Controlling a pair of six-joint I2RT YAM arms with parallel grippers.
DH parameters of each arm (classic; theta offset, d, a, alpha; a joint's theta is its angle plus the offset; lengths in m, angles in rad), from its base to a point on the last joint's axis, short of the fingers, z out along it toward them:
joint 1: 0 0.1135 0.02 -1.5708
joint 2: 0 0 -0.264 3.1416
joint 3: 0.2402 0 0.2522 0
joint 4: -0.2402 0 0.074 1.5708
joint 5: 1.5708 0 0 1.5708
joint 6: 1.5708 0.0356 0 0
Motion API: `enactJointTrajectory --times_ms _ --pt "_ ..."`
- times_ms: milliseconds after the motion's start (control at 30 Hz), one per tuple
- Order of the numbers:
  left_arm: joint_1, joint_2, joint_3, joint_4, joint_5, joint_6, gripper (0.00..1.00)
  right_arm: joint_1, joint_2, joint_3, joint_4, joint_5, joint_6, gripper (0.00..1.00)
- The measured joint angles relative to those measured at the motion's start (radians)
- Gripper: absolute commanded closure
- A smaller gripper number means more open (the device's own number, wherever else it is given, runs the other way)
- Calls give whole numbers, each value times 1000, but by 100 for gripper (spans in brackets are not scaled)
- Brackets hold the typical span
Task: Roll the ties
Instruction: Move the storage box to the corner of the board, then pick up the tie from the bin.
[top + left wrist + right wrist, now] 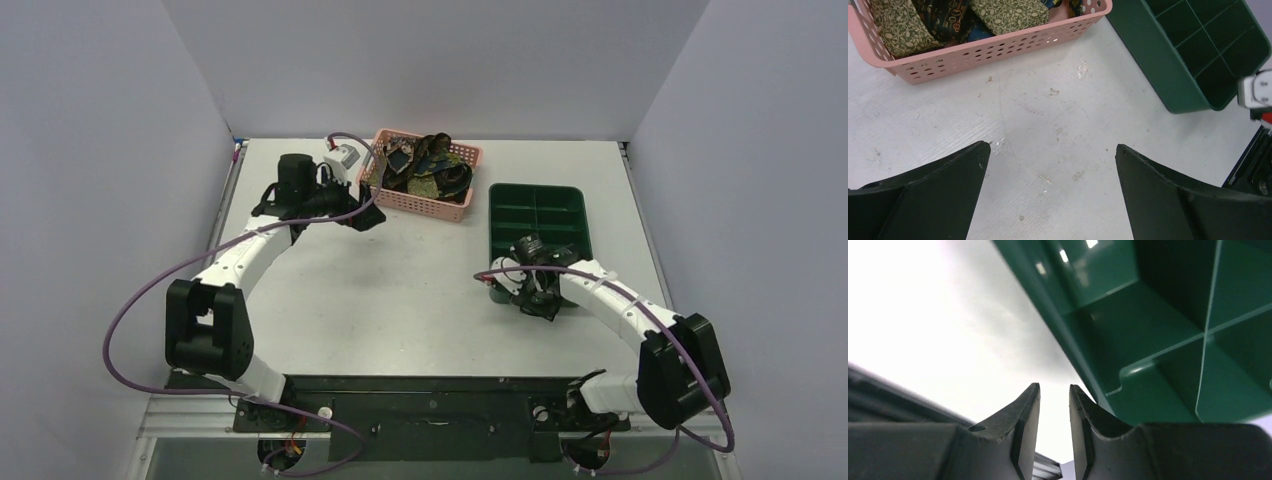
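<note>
The ties (pixel 425 165) lie in a tangled heap inside the pink mesh basket (pixel 430 208) at the back of the table. In the left wrist view, olive and gold patterned ties (pixel 898 25) fill the basket (pixel 998 45). My left gripper (pixel 365 215) (pixel 1052 147) hovers wide open over bare table just in front of the basket, holding nothing. My right gripper (pixel 503 288) (pixel 1054 386) sits by the near left corner of the green tray (pixel 560 215). Its jaws stand a narrow gap apart with nothing between them.
The dark green compartment tray (pixel 1148 330) (pixel 1168 60) stands at the back right, close beside my right fingers. Grey walls enclose the white table (pixel 400 290) on three sides. Purple cables loop off both arms.
</note>
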State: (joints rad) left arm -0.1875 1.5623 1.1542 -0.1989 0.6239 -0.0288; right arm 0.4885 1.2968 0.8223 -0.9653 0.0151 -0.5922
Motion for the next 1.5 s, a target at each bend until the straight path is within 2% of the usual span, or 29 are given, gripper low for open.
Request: enactJointTrajectory --times_ms 167,333,367,567,700,900,1000,1133,1233,1333,1500 --pt "1 -14 0 -2 -3 11 3 -172 131 98 118 58 -80 75" --pt "1 -3 4 -8 -11 14 3 -302 339 406 165 58 -104 72" --pt "1 0 5 -8 -13 17 3 -316 366 467 180 48 -101 69" --pt "6 28 25 -16 -39 37 3 -318 392 716 184 -109 -6 60" --pt "5 114 121 -19 -110 24 3 -298 410 834 193 -206 117 56" --pt "-34 336 383 -8 -295 8 0 -285 417 864 192 -266 249 54" --pt "-52 439 509 -6 -332 -27 8 -285 414 860 191 -267 284 54" --pt "-68 560 636 20 -339 -112 13 -285 394 819 187 -257 317 51" --pt "-70 631 688 32 -335 -187 17 -285 366 787 178 -246 339 50" --pt "-69 700 742 37 -317 -248 27 -285 322 764 175 -239 351 50" --pt "-73 777 793 70 -260 -286 32 -287 275 753 172 -228 354 50"
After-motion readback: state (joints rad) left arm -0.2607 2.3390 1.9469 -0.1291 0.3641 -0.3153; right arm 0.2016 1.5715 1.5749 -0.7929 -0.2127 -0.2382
